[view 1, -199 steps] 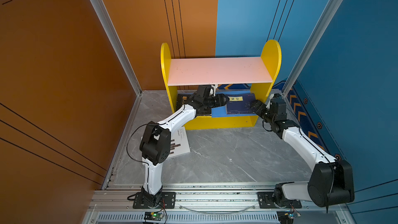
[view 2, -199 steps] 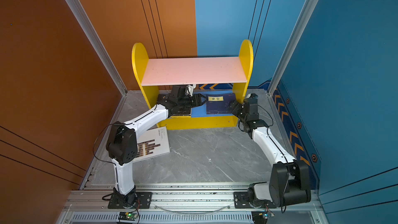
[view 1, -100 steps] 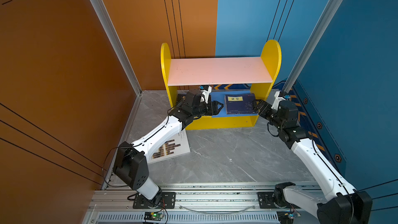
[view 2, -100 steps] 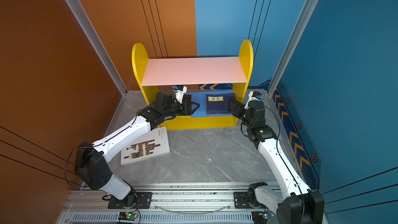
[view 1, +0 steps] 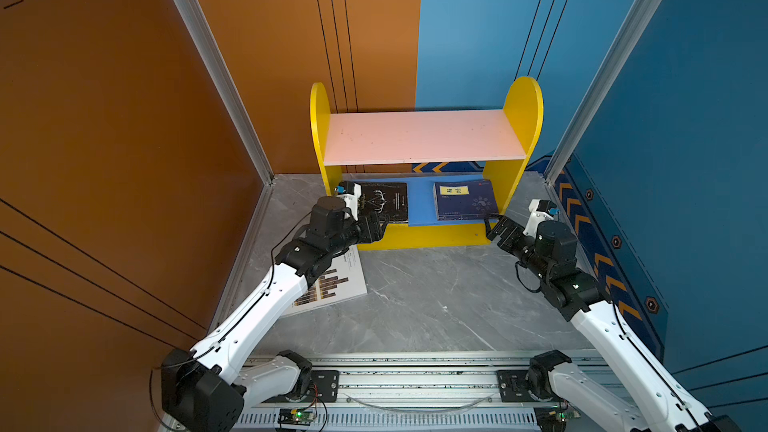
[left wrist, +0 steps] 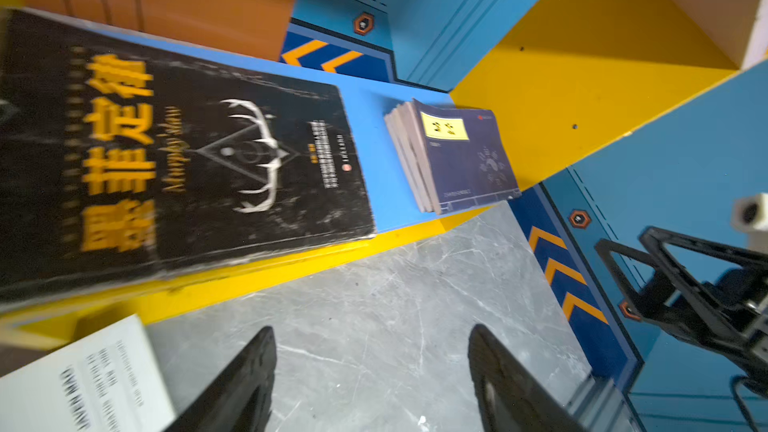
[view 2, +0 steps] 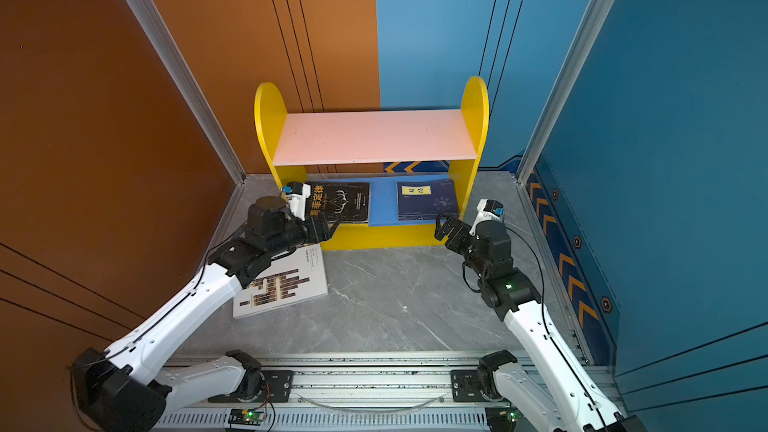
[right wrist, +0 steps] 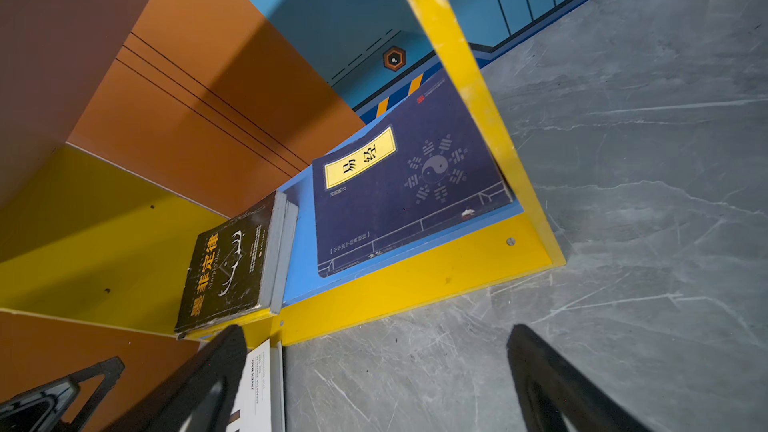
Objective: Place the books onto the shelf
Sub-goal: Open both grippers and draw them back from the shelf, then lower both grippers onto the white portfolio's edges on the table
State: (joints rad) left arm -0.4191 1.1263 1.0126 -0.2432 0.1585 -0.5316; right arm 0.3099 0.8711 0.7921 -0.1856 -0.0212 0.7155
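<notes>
The shelf stands against the back wall, its pink upper board bare. On its blue lower board a black book lies flat at the left. A stack of navy books lies at the right. A white book lies on the floor, partly under my left arm. My left gripper is open and empty just before the black book's front edge. My right gripper is open and empty by the shelf's right front corner.
Orange wall panels close in the left side and blue ones the right, each met by a slanted aluminium post. A metal rail carrying both arm bases runs along the front. Grey marble floor lies between rail and shelf.
Both grippers have drawn back out of the lower shelf to just in front of it. The left jaws have widened. The black and navy books stay on the blue board.
</notes>
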